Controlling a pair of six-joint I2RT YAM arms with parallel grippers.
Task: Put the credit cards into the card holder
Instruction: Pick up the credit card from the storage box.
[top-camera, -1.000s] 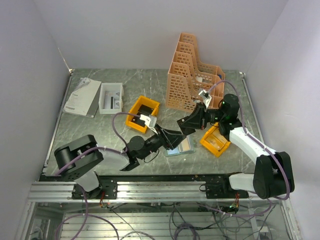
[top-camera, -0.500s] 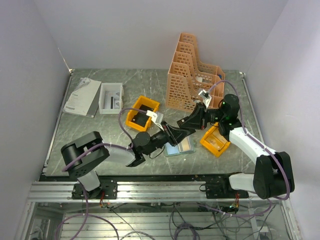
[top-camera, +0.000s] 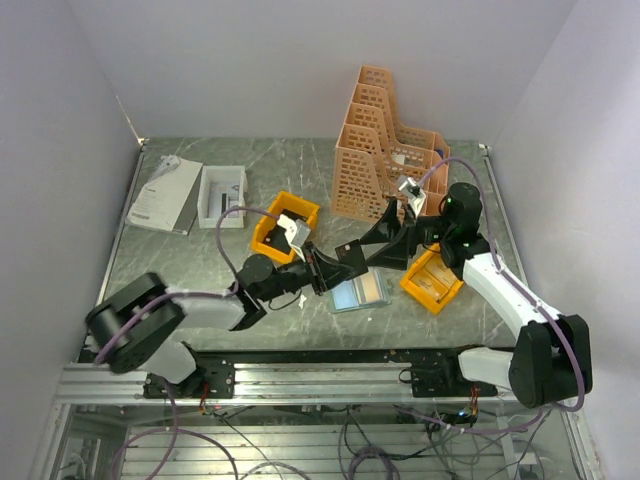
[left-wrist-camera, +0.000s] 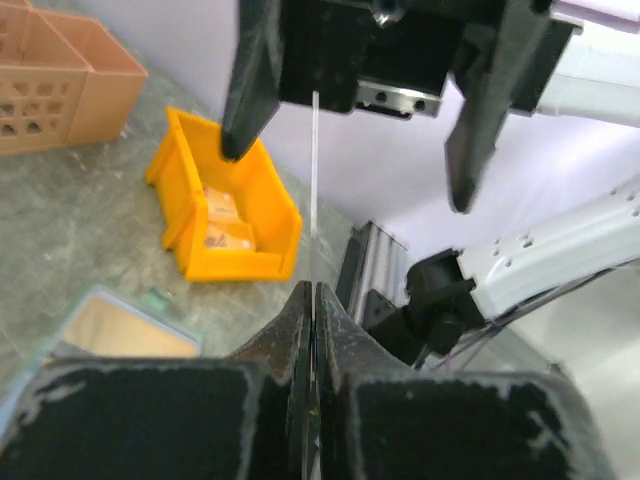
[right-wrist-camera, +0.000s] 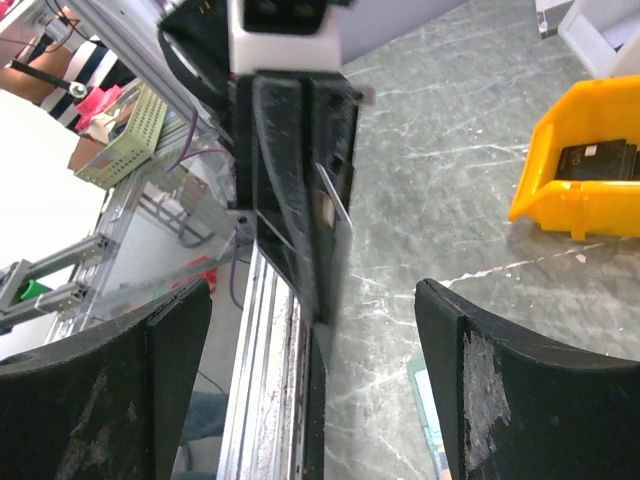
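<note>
Above the middle of the tabletop, my two arms meet nose to nose. The left claw (left-wrist-camera: 312, 292) is pressed together on the lower edge of one credit card (left-wrist-camera: 314, 170), which stands edge-on to that wrist camera as a thin pale line. The right claw (left-wrist-camera: 348, 178) is spread wide, with a finger on each side of the card and neither one touching it. I cannot tell whether the card's top edge touches the right claw's palm.

The card holder (top-camera: 360, 292) lies open on the tabletop at 6 o'clock from the meeting point, with its tan and bluish inside facing up. The yellow bin (left-wrist-camera: 240, 265) with more cards is at 10 o'clock of it.

My concerns from here:
- The pinch looks narrow and low on a slick, thin card, so a quick wrist turn could make it pivot or slide out.
- If the right arm backs away at an angle, a finger could clip the card and knock it askew.
- The arms are very close, so a careless retreat risks a bump.
- The holder is soft and nothing pins it down. Pushing a card in could shove it along the tabletop or fold it shut.
- A skewed card would probably catch on the pocket lip rather than slide in.
</note>
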